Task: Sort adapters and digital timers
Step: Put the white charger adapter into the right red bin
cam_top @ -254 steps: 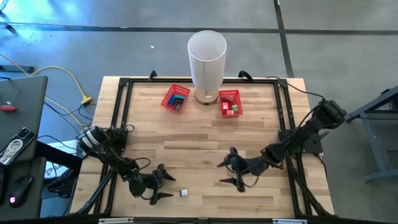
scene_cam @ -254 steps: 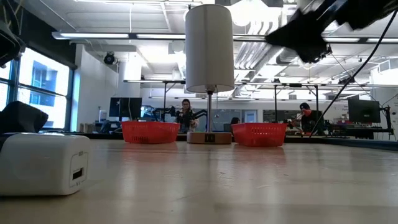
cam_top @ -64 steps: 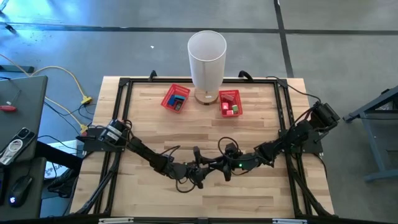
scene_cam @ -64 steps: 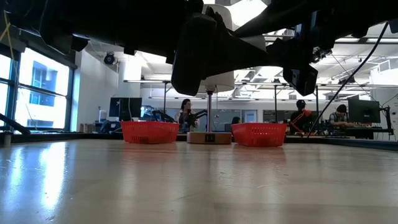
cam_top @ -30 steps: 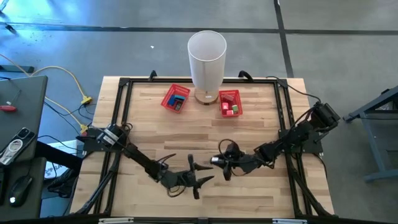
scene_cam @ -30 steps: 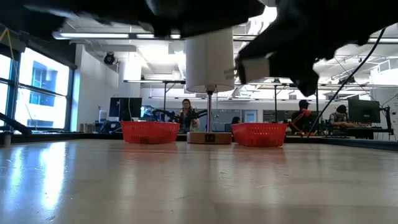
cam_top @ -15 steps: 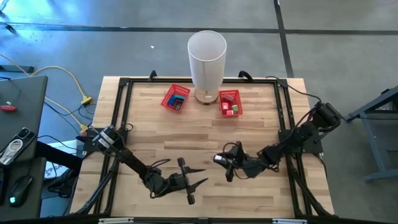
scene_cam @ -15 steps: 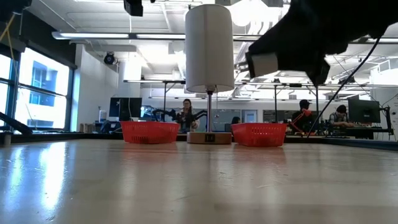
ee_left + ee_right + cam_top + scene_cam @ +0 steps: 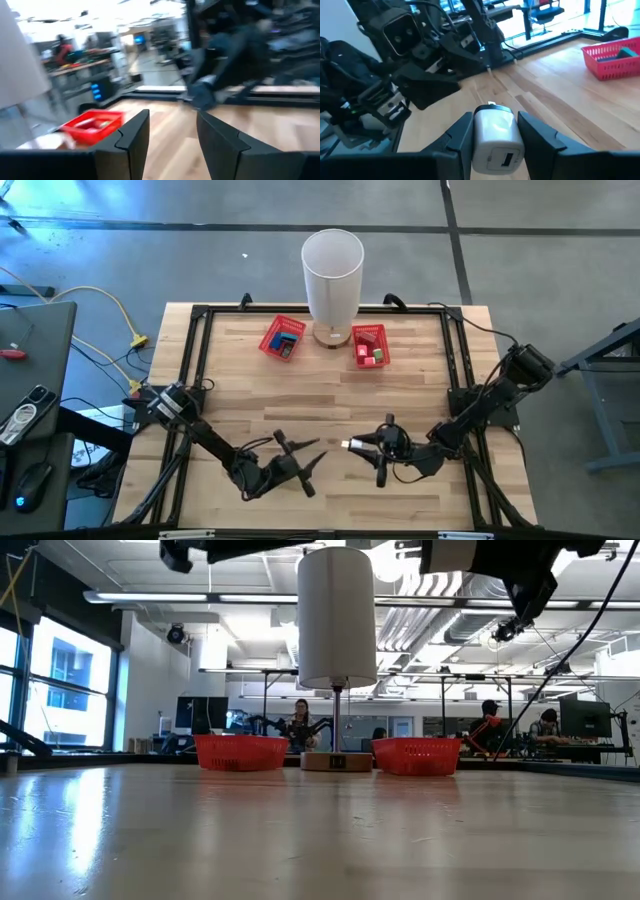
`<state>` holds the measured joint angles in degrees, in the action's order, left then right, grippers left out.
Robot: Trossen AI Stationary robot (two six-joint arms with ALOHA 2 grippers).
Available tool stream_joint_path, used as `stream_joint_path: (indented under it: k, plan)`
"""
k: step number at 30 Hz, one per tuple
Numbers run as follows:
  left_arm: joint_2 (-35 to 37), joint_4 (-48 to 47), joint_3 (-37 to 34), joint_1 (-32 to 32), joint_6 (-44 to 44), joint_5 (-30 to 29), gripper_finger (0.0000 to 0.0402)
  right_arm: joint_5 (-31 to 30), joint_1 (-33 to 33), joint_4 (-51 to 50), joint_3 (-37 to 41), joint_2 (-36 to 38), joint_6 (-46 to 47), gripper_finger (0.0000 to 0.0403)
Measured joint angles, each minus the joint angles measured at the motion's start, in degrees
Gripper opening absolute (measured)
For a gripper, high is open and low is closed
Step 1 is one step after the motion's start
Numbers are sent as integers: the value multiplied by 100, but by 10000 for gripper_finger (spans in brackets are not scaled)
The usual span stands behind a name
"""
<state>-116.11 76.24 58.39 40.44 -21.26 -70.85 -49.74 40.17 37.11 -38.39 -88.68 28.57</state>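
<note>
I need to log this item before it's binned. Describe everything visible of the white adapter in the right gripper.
The adapter is a small white block with rounded edges, seemingly smooth glossy plastic, with a dark slot-like port on the face toward the wrist camera. It is clamped between the right gripper's two dark fingers and held off the table, above its front middle, opposite the left gripper. Nothing else touches it.

Lamp between two baskets — table's rear.
</note>
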Motion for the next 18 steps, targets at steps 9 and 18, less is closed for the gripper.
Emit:
stream_joint_path:
  k: [9,18]
  plan:
    - [101,-914,0,-148,1036,2599,156,24,3,162,0,0,-183,119]
    - [1445,-4455,0,-916,3517,4989,156,22,167,486,0,0,-489,119]
